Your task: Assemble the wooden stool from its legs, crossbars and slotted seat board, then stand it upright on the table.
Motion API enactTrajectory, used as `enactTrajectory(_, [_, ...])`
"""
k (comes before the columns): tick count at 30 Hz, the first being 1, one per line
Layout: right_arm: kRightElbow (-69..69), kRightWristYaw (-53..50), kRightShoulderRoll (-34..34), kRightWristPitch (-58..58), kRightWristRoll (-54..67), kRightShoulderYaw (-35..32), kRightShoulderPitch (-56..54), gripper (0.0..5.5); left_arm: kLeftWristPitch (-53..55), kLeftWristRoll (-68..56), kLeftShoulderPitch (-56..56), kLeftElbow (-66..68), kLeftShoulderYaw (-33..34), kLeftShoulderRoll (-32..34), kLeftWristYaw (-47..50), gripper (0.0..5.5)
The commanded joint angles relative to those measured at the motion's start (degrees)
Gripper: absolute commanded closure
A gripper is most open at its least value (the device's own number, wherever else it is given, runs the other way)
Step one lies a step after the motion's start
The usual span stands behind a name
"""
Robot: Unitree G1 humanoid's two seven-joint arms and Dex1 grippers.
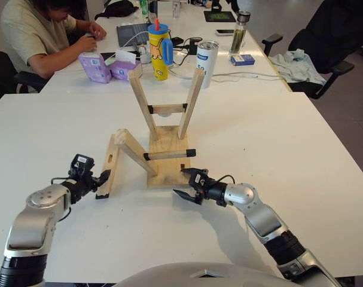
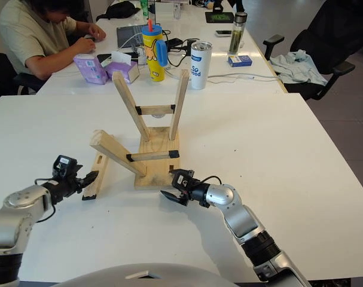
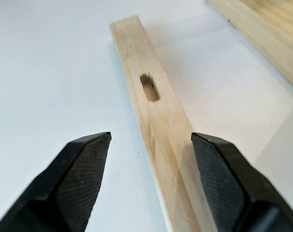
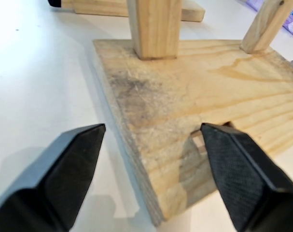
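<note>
Entry: my left fingers (image 3: 83,183), released, straddling slotted pale wooden leg (image 3: 158,121); my right fingers (image 4: 64,169), released, flanking pale oblong seat board (image 4: 194,92) corner. Risk: nudging board, toppling upright leg pair (image 1: 144,106).

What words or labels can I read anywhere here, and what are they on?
White tumbler: blue lettering, too small to read with certainty.
Purple tissue packs: print, blurred.
Small blue box: print, too small to read.
Yellow cup: a picture, no readable words.
Wooden stool: no writing on it.
</note>
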Motion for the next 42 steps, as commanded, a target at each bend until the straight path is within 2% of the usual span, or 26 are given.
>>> enactTrajectory(1, [4.57,0.56,-0.18,5.32,-1.71,2.20,1.66,1.84,3.39,1.57,-1.81,2.09,-1.93,-2.44,3.02,2.42])
enactTrajectory(7, [5.63,0.89,0.38,5.28,-1.15,2.25,0.83,1.84,7.12,-0.94,-4.36,3.95,-0.15,-6.68,4.95,2.42])
enactTrajectory(15, [6.59,0.90,1.38,5.02,-0.70,1.87,0.07,1.84,8.37,0.15,-3.76,6.41,-1.69,-7.35,5.12,2.42])
enactTrajectory(22, [2.60,1.08,2.67,3.64,4.26,-1.84,0.53,1.84,6.25,0.49,-4.32,9.05,-1.42,-6.96,4.79,3.44])
enactTrajectory(25, [-0.68,0.87,3.38,3.74,8.13,-5.04,1.18,1.84,2.57,1.49,-5.23,10.08,-1.40,-6.72,5.06,3.44])
enactTrajectory(28, [-5.13,1.23,3.20,7.13,13.58,-8.90,3.22,1.84,-4.17,-0.36,-9.76,10.21,3.27,-8.18,5.66,3.44])
enactTrajectory(31, [-8.39,1.61,0.65,10.33,16.56,-12.24,6.38,1.84,-13.58,-0.49,-16.36,10.76,5.80,-4.67,2.43,3.44])
enactTrajectory(33, [-8.31,1.55,-0.74,10.95,17.64,-14.79,7.50,1.84,-17.66,-3.76,-21.19,9.89,8.34,-3.41,-1.08,3.44])
enactTrajectory(36, [-6.61,2.14,-2.31,12.09,20.01,-18.80,6.90,1.84,-17.90,-13.82,-25.69,4.28,12.08,-2.76,-7.20,3.44])
enactTrajectory(39, [-4.59,3.08,-3.56,13.04,22.55,-22.47,5.12,1.84,-9.78,-29.09,-27.93,-2.99,13.77,-1.64,-11.59,3.44])
enactTrajectory(42, [-2.60,3.87,-4.71,14.17,24.83,-25.59,3.10,1.84,-1.55,-48.36,-32.40,-9.68,14.24,0.14,-8.91,3.44])
